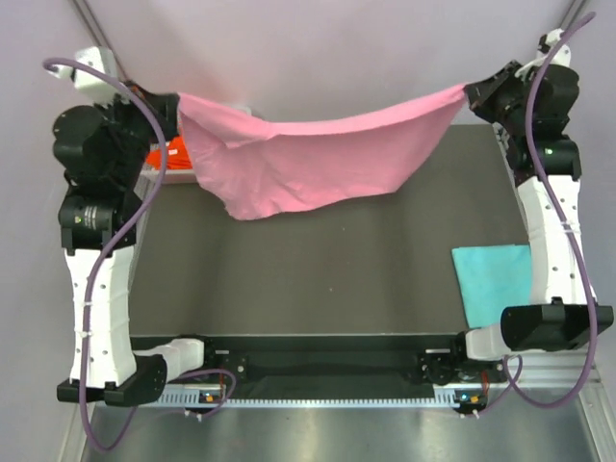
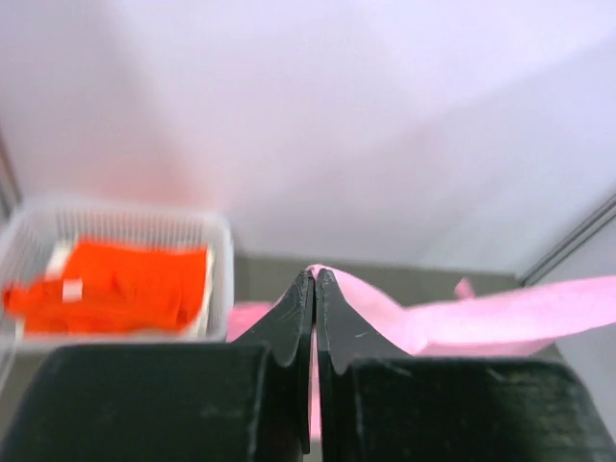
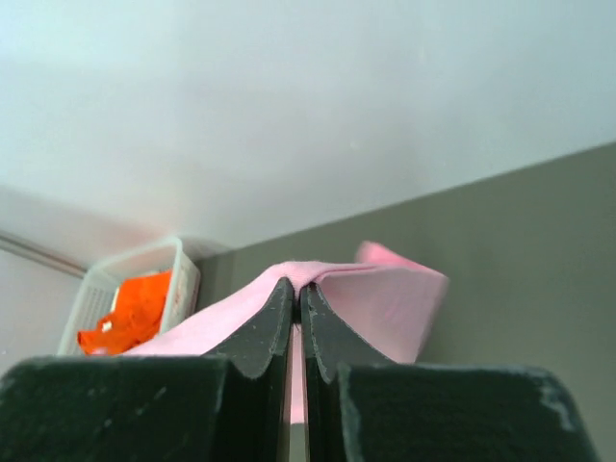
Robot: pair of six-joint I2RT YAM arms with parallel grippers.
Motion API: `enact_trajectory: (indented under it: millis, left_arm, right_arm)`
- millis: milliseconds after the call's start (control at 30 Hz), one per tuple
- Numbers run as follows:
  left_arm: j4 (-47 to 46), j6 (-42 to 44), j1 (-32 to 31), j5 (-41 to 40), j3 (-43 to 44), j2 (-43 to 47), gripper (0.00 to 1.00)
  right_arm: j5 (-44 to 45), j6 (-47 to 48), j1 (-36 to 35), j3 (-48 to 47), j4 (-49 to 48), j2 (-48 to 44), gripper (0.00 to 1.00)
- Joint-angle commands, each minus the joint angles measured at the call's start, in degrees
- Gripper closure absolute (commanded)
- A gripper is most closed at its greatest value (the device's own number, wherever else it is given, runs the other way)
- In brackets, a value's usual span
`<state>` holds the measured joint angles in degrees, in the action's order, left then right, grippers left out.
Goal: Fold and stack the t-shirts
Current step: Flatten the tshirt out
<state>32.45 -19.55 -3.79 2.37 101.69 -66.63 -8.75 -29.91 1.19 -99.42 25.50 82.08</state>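
Observation:
The light pink t-shirt (image 1: pixel 308 159) hangs stretched in the air over the far half of the dark table. My left gripper (image 1: pixel 176 108) is shut on its left corner, and my right gripper (image 1: pixel 470 94) is shut on its right corner. The left wrist view shows pink cloth (image 2: pixel 452 322) pinched between shut fingers (image 2: pixel 289 322). The right wrist view shows the same cloth (image 3: pixel 385 298) in shut fingers (image 3: pixel 265 322). The teal t-shirt (image 1: pixel 493 281) lies folded on the table at the near right. The orange t-shirt (image 1: pixel 176 154) lies in the basket at the far left.
A white wire-mesh basket (image 2: pixel 219 265) stands at the table's far left corner, partly behind the left arm. It also shows in the right wrist view (image 3: pixel 183 274). The dark table top (image 1: pixel 318 279) spreads beneath the hanging shirt. A pale wall stands behind.

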Motion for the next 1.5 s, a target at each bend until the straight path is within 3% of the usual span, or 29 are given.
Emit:
enact_trajectory:
  millis: [0,200,367,600,900,1233,1467]
  left_arm:
    - [-11.69,5.14,0.19,5.18,10.61,-0.16,1.0]
    - [-16.8,4.17,0.19,12.03,22.39,1.06,1.0]
    - [-20.92,0.22,0.19,16.35,25.31,5.45,1.0]
    - [-30.23,-4.7,0.19,14.68,19.26,10.46,1.0]
    - [-32.01,-6.11,0.19,10.64,19.33,5.46,1.0]
    - [-32.71,-5.85,0.1,11.78,25.75,1.59,1.0]
    - [-35.61,-8.57,0.1,13.36,21.46,3.52,1.0]
  right_arm:
    - [3.13,2.22,0.13,-4.38,-4.31,-3.94,1.0]
    - [6.03,5.3,0.65,3.51,-11.69,-19.31,1.0]
    - [8.49,8.19,0.48,7.31,-15.04,-30.21,1.0]
    - [11.3,12.94,-5.48,0.2,-11.7,-31.29,1.0]
    - [12.71,14.88,-8.22,-6.84,-10.38,-24.34,1.0]
    - [13.41,14.71,-8.13,-3.59,-13.46,-27.94,1.0]
    - [15.61,17.08,-8.13,0.97,-14.77,-33.64,1.0]
